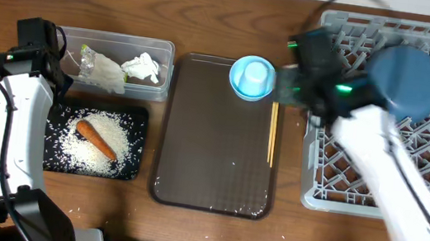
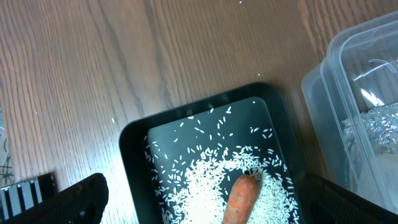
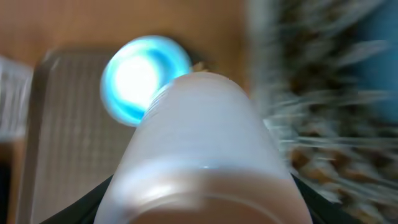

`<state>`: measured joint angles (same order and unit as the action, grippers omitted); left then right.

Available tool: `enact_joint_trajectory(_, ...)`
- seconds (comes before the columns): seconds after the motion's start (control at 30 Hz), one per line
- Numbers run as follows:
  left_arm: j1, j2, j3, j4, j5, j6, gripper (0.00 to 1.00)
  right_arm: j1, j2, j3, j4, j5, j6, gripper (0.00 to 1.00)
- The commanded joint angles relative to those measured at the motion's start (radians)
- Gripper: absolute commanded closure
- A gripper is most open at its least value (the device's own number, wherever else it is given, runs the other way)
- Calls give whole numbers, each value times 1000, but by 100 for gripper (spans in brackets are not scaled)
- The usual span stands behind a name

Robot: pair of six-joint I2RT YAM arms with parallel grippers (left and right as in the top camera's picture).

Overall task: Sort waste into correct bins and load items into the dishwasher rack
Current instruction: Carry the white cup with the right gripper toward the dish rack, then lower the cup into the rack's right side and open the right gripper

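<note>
My right gripper [image 3: 202, 208] is opening around the small white cup [image 3: 199, 137], which fills the blurred right wrist view. From overhead that gripper [image 1: 293, 82] sits between the small light-blue bowl [image 1: 252, 77] and the grey dishwasher rack [image 1: 339, 187]; the cup is hidden under it. The large dark-blue bowl [image 1: 406, 79] rests in the rack. Thin chopsticks [image 1: 272, 132] lie on the brown tray's right side. My left gripper [image 2: 217, 208] hangs open over the black tray [image 2: 134, 134], above the rice [image 2: 205, 180] and carrot [image 2: 241, 196]. The clear tub [image 1: 170, 48] holds the tissue [image 1: 142, 67] and wrapper [image 1: 101, 70].
The brown serving tray [image 1: 217, 137] lies in the middle, between the bins and the rack. A few rice grains [image 1: 78, 209] lie on the table in front of the black tray [image 1: 139, 115]. The clear tub's corner [image 2: 348, 93] is close to my left gripper's right finger.
</note>
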<state>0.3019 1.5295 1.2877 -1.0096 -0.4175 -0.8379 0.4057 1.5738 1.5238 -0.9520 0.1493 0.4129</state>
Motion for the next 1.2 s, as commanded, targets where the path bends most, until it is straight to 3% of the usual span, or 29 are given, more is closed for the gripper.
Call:
enact_joint_trajectory(0.0, 3, -3, -2, -3, -5, -6, 1, -126, -92, 15, -27, 90, -26, 37)
enact_joint_trajectory(0.23, 3, -3, -2, -3, -5, -6, 1, -481, -146, 14, -60, 88, -36, 36)
enact_joint_trajectory(0.5, 3, -3, -2, -3, -5, -6, 1, -804, -31, 13, -42, 73, 32, 32)
enact_joint_trajectory(0.77, 3, -3, -2, -3, -5, -6, 1, -939, 137, 13, 20, 0, 21, 23)
enact_joint_trajectory(0.83, 3, -3, -2, -3, -5, -6, 1, -948, 166, 13, 24, -1, 0, 1)
enact_joint_trajectory(1.17, 3, -3, -2, -3, -5, -6, 1, -935, 136, 13, -10, -235, -19, 1)
